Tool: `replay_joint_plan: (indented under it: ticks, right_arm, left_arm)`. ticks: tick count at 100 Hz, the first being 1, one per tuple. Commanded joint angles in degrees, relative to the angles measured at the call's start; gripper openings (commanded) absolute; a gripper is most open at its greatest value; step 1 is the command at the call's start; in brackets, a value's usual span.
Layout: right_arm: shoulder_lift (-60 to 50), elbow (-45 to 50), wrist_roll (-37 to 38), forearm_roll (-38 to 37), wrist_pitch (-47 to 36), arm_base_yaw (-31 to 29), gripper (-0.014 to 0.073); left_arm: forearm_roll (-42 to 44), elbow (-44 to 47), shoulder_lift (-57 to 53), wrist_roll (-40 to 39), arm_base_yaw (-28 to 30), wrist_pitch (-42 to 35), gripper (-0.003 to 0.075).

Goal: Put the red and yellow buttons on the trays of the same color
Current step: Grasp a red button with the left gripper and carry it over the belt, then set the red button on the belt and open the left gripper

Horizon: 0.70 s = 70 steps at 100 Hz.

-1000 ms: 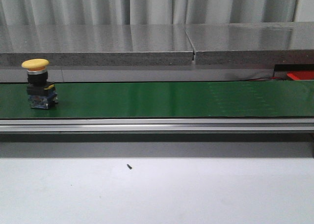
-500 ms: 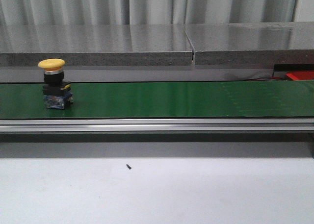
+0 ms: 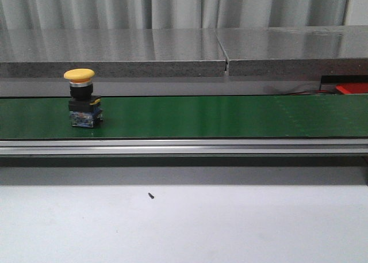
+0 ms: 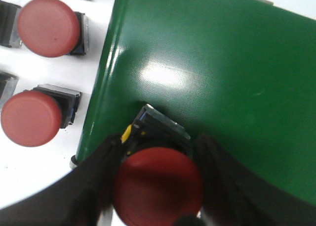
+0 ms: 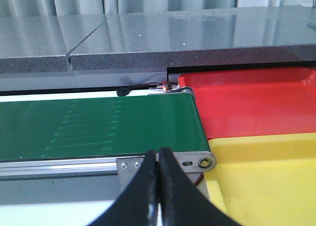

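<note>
A yellow button [image 3: 83, 99] stands upright on the green conveyor belt [image 3: 218, 116], left of the middle in the front view. Neither gripper shows in that view. In the left wrist view my left gripper [image 4: 158, 154] is shut on a red button [image 4: 158, 186], one finger on each side of its body, at the end of the belt [image 4: 222, 72]. My right gripper [image 5: 158, 159] is shut with nothing in it, and hangs just before the belt's other end. Beyond that end lie the red tray [image 5: 256, 102] and the yellow tray [image 5: 266, 176], side by side.
Two more red buttons [image 4: 48, 26] [image 4: 30, 118] stand on the white table beside the belt's end in the left wrist view. A grey stone ledge [image 3: 172, 50] runs behind the belt. A corner of the red tray [image 3: 352, 88] shows at the far right.
The yellow button has travelled to the right along the belt, upright all the way. Nothing else in the front view has moved.
</note>
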Motion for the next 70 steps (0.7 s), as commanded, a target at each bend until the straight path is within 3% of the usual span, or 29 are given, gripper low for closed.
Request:
replay_joint_plan:
  ticks: [1,20,33,43,50,67,70]
  right_arm:
    - [-1.1,-0.8,0.0,-0.8,-4.5,0.2,-0.0067]
    - [-1.1,-0.8,0.0,-0.8,-4.5,0.2,-0.0067]
    - [-1.1,-0.8,0.0,-0.8,-4.5,0.2,-0.0067]
    - [-1.1,-0.8,0.0,-0.8,-4.5,0.2,-0.0067]
    - [-1.1,-0.8,0.0,-0.8,-4.5,0.2,-0.0067]
    - [-1.1,-0.8,0.0,-0.8,-4.5,0.2,-0.0067]
    - [-1.1,-0.8,0.0,-0.8,-4.5,0.2,-0.0067]
  left_arm:
    - [-1.0,-1.9,-2.1,-0.2,-0.3,-1.1,0.0247]
    - [-1.9,-3.6,-2.1,0.2,-0.3,-0.7,0.0578]
    - [-2.7,-4.7,-3.6,0.3,-0.9,-2.0,0.0587]
    - [-2.7,-4.7,-6.3,1.0,-2.5,-3.5,0.0522]
    - [-2.7,-4.7,-8.2,1.6,-4.1,-4.5,0.0424]
    - [-2.2,-4.1,-12.7,1.9,-9.1,-6.7,0.0015]
    - [-2.2,-3.8,-13.4,1.9,-10.2,-7.0,-0.0016]
